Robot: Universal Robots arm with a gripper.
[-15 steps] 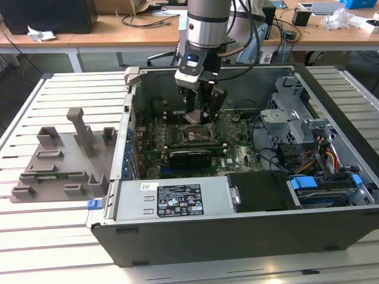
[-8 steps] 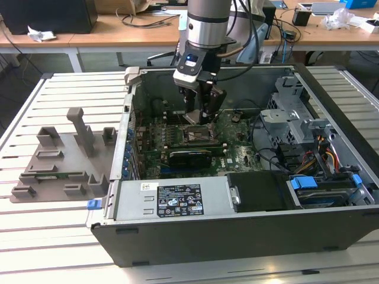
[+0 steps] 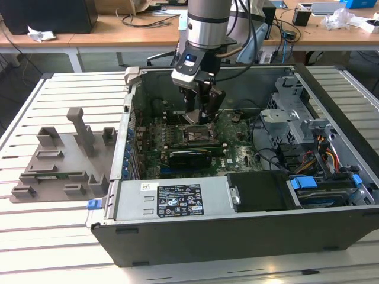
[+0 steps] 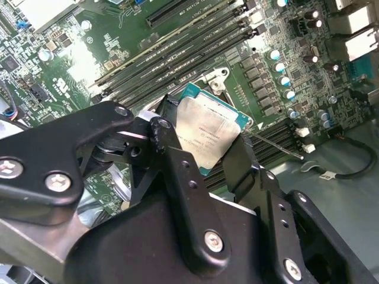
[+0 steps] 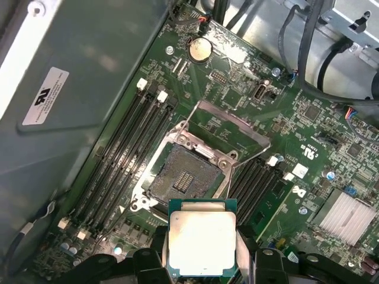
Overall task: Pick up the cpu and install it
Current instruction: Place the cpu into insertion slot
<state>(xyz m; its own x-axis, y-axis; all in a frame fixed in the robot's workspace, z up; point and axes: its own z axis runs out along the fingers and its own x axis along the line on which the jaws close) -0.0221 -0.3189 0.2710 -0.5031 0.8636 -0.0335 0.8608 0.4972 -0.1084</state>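
My black two-finger pincer (image 3: 204,112) hangs inside the open dark grey metal computer case (image 3: 237,236), over the far part of its green motherboard (image 3: 237,152). Under it the dark square socket (image 5: 183,177) lies bare, its thin metal load frame (image 5: 234,127) swung up. I am clamped on two opposite edges of the cpu (image 5: 202,244), a small silvery square chip with a green rim. It is close by the socket and seemingly unseated. I judge it should stay level, square to the opening, unforced.

The arm (image 3: 208,12) is held near upright with the wrist (image 3: 192,62) pointed down; the fingers (image 4: 177,177) of the gripper (image 3: 203,116) are clamped on opposite edges of the cpu (image 5: 201,242).
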